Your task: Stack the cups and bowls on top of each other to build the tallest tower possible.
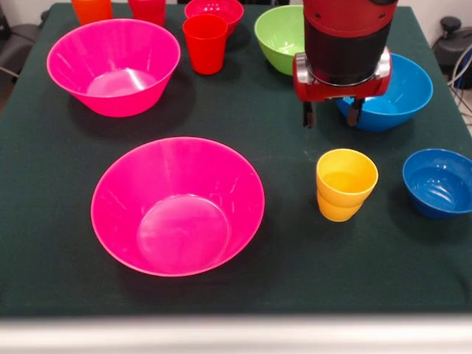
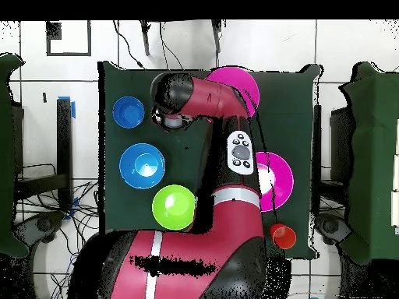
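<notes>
Nearest you in the front view sits the wide hot pink plastic bowl (image 1: 178, 206), upright on the dark green tablecloth (image 1: 295, 273), with nothing stacked in it yet, so no tower exists. Just past it to the right stands the glossy yellow-orange plastic cup with the bulged base (image 1: 346, 184), mouth up, and beside that the small dark blue plastic bowl (image 1: 439, 182).

The red and black gripper (image 1: 332, 113) hangs above and just behind the yellow cup, its two dark fingers (image 1: 307, 115) apart and holding nothing. If you come straight down from here, I judge one finger could land on the cup's far rim and tip it (it is narrow and light), or the other could clip the light blue plastic bowl (image 1: 402, 92) directly behind. A glossy cup may also slip out of a shallow pinch.

Farther back are the second large hot pink plastic bowl (image 1: 113, 66), a red plastic tumbler (image 1: 205, 43), the lime green plastic bowl (image 1: 280, 37) and a small red plastic bowl (image 1: 214, 10).

The front view alone shows the finger gap and the yellow cup; overhead the arm (image 2: 204, 101) hides both, but there you get the bowls' true spacing.
</notes>
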You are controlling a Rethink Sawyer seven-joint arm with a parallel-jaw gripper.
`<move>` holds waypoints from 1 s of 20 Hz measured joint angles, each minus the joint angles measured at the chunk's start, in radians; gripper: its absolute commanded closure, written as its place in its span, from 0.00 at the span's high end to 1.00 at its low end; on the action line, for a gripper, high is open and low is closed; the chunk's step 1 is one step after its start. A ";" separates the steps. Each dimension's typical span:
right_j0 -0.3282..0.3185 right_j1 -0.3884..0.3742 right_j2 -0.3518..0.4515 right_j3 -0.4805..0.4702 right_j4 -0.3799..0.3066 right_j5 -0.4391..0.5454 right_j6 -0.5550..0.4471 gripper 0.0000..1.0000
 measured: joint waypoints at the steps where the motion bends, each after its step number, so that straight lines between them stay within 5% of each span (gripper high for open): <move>1: 0.000 -0.004 0.001 0.020 0.000 -0.013 0.000 1.00; 13: -0.005 0.016 0.005 0.095 -0.005 -0.165 0.000 1.00; 20: -0.005 0.024 0.005 0.094 -0.006 -0.167 0.000 1.00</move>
